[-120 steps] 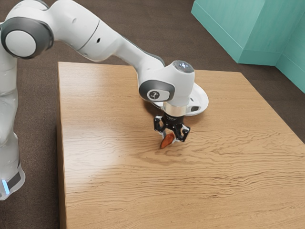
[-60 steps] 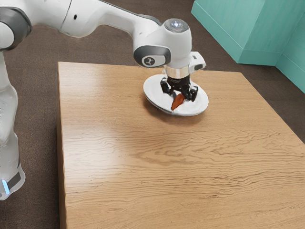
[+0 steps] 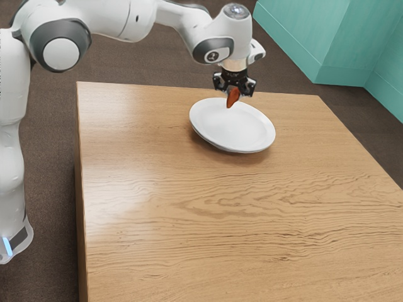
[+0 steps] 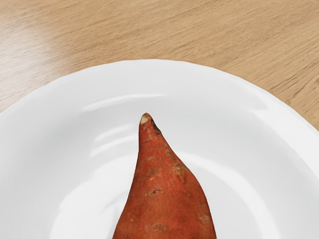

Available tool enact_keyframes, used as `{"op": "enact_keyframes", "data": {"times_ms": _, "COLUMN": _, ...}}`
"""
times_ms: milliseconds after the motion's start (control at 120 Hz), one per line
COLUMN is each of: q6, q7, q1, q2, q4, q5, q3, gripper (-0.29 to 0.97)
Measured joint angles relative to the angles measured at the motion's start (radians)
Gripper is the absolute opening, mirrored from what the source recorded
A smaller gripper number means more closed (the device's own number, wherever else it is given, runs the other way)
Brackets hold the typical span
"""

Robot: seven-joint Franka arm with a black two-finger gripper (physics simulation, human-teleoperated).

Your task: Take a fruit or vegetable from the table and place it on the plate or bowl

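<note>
1. Exterior view first: your gripper (image 3: 233, 90) hangs above the far part of the plate (image 3: 249, 132), its two fingers pinching the thick end of the sweet potato (image 3: 233, 98). The sweet potato hangs tip-down in the air, clear of the plate.
2. Check the wrist view next. The sweet potato (image 4: 164, 199) points its narrow tip over the white inside of the plate (image 4: 249, 129), and the table (image 4: 149, 30) shows beyond the rim. You are over the target, so the step in hand looks like the set-down.
3. Before you lower, nudge the hand a little toward the plate's middle. From the side it seems closer to the far rim than to the centre, and a drop near the rim could spill onto the table (image 3: 189, 207).
4. Come straight down and slowly until the tip is touching or just above the plate. The sweet potato hangs upright, so it will likely topple when freed. A low release makes that fall short.
5. Spread the fingers fully in one move and do not drag sideways.
6. Lift straight up afterwards. A tapered root rolls in a curve and the plate is shallow, so brushing it could send it over the edge.
</note>
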Motion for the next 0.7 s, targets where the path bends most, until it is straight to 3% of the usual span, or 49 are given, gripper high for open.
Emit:
{"op": "enact_keyframes", "data": {"times_ms": 167, "q6": 0.002, "q7": 0.043, "q1": -0.006, "q2": 0.003, "q4": 0.005, "q5": -0.035, "q3": 0.0, "gripper": 0.49}}
{"op": "enact_keyframes", "data": {"times_ms": 358, "q6": 0.006, "q7": 0.043, "q1": -0.042, "q2": -0.04, "q4": 0.013, "q5": -0.061, "q3": -0.001, "gripper": 0.63}}
{"op": "enact_keyframes", "data": {"times_ms": 467, "q6": -0.093, "q7": -0.167, "q1": -0.171, "q2": -0.126, "q4": 0.034, "q5": -0.08, "q3": -0.039, "gripper": 0.66}}
{"op": "enact_keyframes", "data": {"times_ms": 525, "q6": -0.221, "q7": -0.296, "q1": -0.245, "q2": -0.146, "q4": 0.149, "q5": -0.104, "q3": -0.08, "gripper": 0.66}}
{"op": "enact_keyframes", "data": {"times_ms": 700, "q6": -0.524, "q7": -0.622, "q1": -0.583, "q2": -0.175, "q4": 0.235, "q5": -0.174, "q3": -0.104, "gripper": 0.68}}
